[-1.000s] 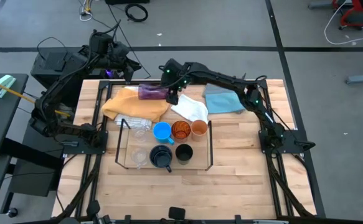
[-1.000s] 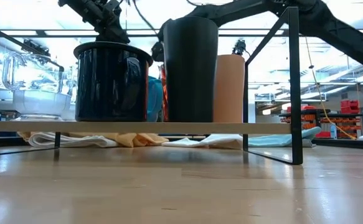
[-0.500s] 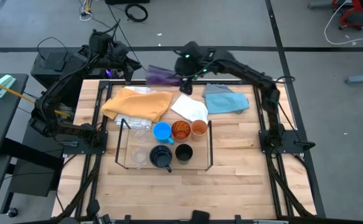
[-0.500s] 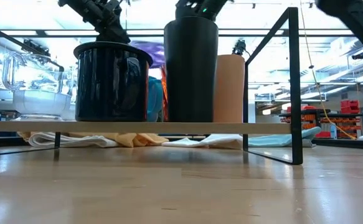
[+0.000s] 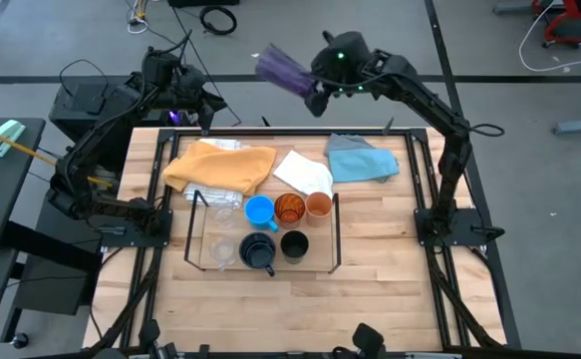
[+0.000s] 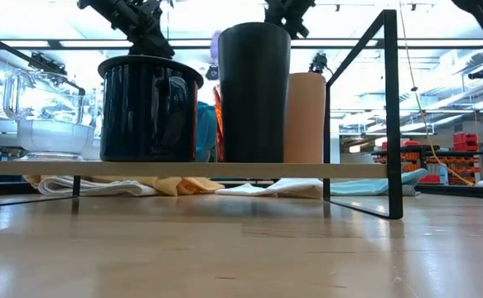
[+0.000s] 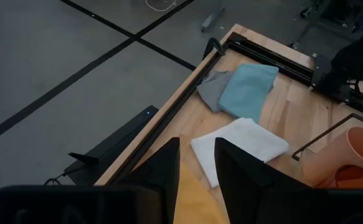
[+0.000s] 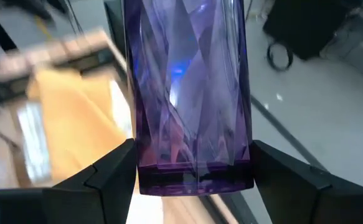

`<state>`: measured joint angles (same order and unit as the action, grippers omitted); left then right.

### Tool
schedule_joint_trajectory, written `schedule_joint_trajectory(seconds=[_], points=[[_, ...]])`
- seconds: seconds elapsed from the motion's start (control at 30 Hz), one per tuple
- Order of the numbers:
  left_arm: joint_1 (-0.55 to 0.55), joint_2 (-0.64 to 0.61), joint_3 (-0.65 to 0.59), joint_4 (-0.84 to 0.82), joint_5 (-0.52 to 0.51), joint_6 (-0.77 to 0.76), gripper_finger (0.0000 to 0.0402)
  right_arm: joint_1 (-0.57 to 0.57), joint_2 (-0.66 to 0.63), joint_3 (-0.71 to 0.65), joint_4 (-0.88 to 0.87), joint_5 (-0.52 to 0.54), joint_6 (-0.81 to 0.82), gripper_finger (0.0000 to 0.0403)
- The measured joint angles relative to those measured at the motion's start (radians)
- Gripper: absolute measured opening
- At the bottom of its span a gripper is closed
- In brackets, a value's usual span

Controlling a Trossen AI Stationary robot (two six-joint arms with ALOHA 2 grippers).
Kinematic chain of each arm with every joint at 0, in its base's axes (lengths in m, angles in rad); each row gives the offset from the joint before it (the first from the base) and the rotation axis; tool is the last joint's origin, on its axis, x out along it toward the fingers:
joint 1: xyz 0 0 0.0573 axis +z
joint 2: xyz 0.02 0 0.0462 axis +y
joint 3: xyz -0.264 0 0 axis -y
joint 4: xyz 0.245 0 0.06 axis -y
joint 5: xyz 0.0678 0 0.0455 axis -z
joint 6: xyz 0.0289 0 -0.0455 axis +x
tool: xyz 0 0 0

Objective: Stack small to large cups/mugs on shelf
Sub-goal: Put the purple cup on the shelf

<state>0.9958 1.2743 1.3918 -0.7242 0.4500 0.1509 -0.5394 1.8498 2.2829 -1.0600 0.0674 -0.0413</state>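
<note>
The purple tumbler (image 5: 283,68) hangs high over the table's far edge in my right gripper (image 5: 316,93), which is shut on it. On the shelf (image 5: 338,234) stand a light-blue mug (image 5: 259,210), an amber tumbler (image 5: 289,208), a small orange cup (image 5: 318,205), a navy mug (image 5: 258,251), a black cup (image 5: 294,244) and clear cups (image 5: 222,249). My left gripper (image 5: 196,107) waits above the far left corner, a narrow gap between its fingers (image 7: 169,168) and nothing in it. My right gripper pinches the purple tumbler's end nearest the wrist (image 8: 193,177) between its two fingers (image 8: 113,171), one on each side wall. The tumbler (image 8: 187,81) sticks out ahead along the fingers. It is lifted clear of the table and tilted.
A yellow cloth (image 5: 220,167), a white cloth (image 5: 305,173) and a blue cloth (image 5: 360,160) lie on the table's far half behind the shelf. Bare wood stretches along the near edge (image 5: 300,309). Black frame rails border both sides.
My right gripper has risen and swung from beside the yellow cloth toward the far edge and somewhat right, rolling as it went. The purple tumbler has come up with it, off the table and clear, and now points up and to the left.
</note>
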Motion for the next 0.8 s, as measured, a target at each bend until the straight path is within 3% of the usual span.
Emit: schedule_joint_trajectory(seconds=[0.5,0.8], points=[[0.014,0.0,0.0,0.003,0.0,0.002,0.0107,0.079,-0.023,-0.072,0.253,-0.062,0.105,0.0277],[0.035,0.0,0.0,0.006,0.0,0.002,0.0107,0.041,-0.238,-0.069,0.29,-0.087,0.093,0.0272]])
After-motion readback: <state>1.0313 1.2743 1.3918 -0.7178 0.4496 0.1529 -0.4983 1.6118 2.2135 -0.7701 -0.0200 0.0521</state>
